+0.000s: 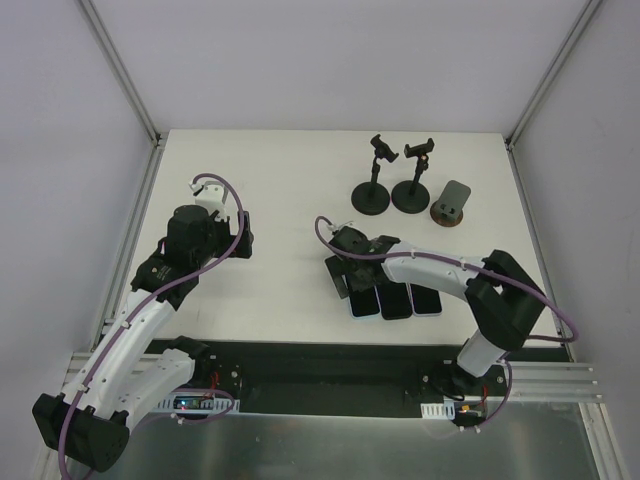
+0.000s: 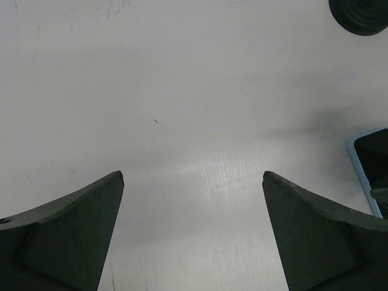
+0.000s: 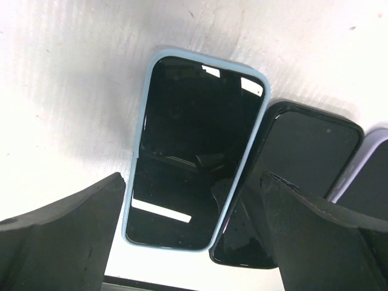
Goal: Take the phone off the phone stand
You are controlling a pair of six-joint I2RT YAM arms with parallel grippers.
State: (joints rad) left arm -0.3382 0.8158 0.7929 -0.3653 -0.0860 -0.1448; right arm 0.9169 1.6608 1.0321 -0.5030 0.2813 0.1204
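Note:
Three phones lie flat side by side near the table's front: a light-blue-cased phone (image 1: 363, 300), a black phone (image 1: 395, 300) and a lavender-cased phone (image 1: 427, 300). Two black clamp phone stands (image 1: 372, 195) (image 1: 411, 190) stand at the back, and their clamps hold nothing. My right gripper (image 1: 345, 272) is open, just above the light-blue-cased phone (image 3: 194, 151), with the black phone (image 3: 297, 163) beside it. My left gripper (image 1: 243, 240) is open and empty over bare table (image 2: 182, 91).
A grey wedge-shaped stand on a brown base (image 1: 452, 203) sits right of the clamp stands. In the left wrist view, a stand base (image 2: 361, 15) shows at the top right and the blue phone's corner (image 2: 370, 163) at the right edge.

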